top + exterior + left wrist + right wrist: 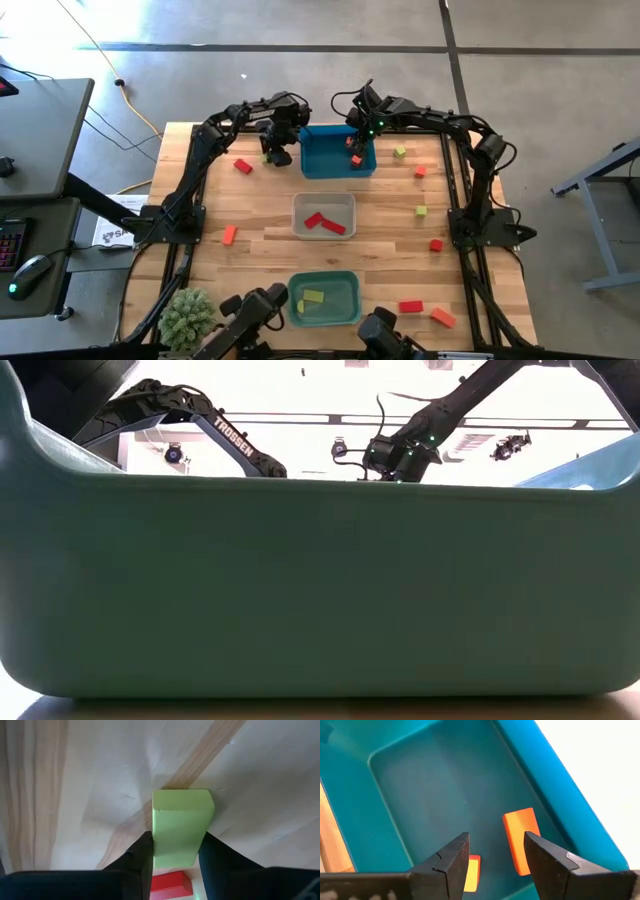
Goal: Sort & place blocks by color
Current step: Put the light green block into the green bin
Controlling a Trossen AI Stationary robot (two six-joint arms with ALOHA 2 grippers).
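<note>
- Since your left gripper (pixel 175 855) has its jaws closed on the flat sides of a yellow-green block (pixel 181 827), just left of the blue bin (pixel 338 166), treat that block as light, rigid and smooth; a square pinch across parallel faces looks the safest hold.
- Beside it you have a red block (pixel 170 885) close by, and the blue bin's wall near, so lift straight before travelling.
- Your right gripper (pixel 495 860) hangs over the blue bin with jaws partly apart and holding nothing; two orange blocks (pixel 520 840) lie on its floor below.
- Right of the blue bin, loose blocks sit well apart on open bench (pixel 260 215), with room to approach from above.
- Toward you from the blue bin stand the clear-grey bin (pixel 324 200) with red blocks and the teal bin (pixel 324 280) with yellow-green ones.
</note>
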